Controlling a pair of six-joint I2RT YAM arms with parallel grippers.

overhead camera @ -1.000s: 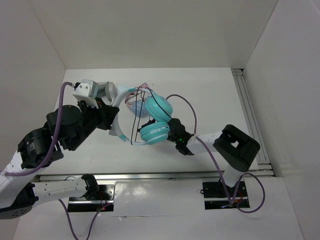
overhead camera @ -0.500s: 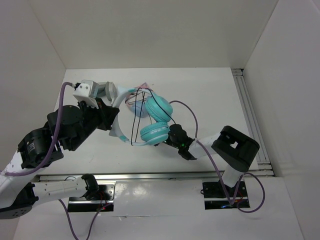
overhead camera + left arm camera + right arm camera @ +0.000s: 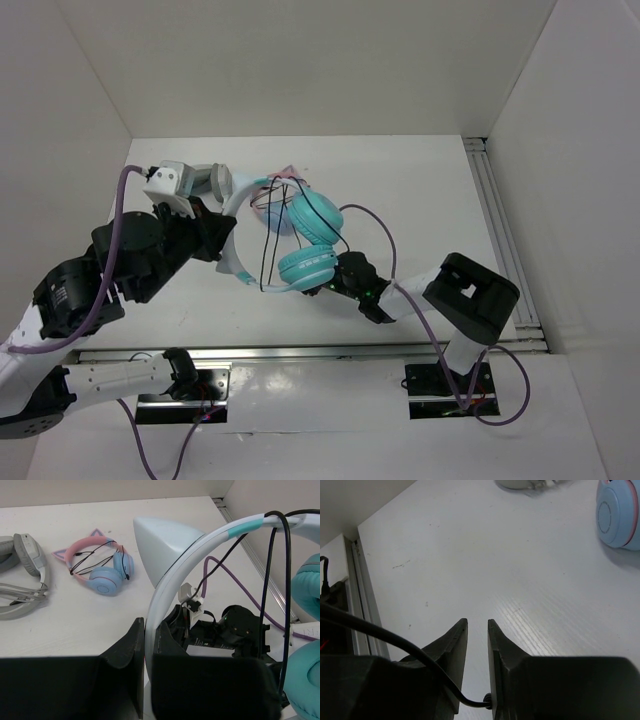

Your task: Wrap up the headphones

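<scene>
The headphones hang above the table, with teal ear cups (image 3: 318, 215) and a pale headband (image 3: 238, 205). My left gripper (image 3: 228, 240) is shut on the headband (image 3: 150, 645), below its cat ear (image 3: 165, 540). The thin black cable (image 3: 270, 580) loops over the band and down past the cups (image 3: 307, 580). My right gripper (image 3: 322, 288) sits just below the lower cup (image 3: 308, 265). In the right wrist view its jaws (image 3: 477, 622) stand nearly closed. The black cable (image 3: 395, 640) crosses the left finger, and its end lies deep between the fingers.
Pink-band headphones with blue cups (image 3: 97, 567) and grey-white headphones (image 3: 25, 575) lie on the table behind the held pair. One blue cup shows in the right wrist view (image 3: 619, 515). A metal rail (image 3: 500, 230) runs along the right edge. White walls enclose the table.
My right gripper has moved down slightly below the lower teal cup. The left gripper and headband have barely shifted.
</scene>
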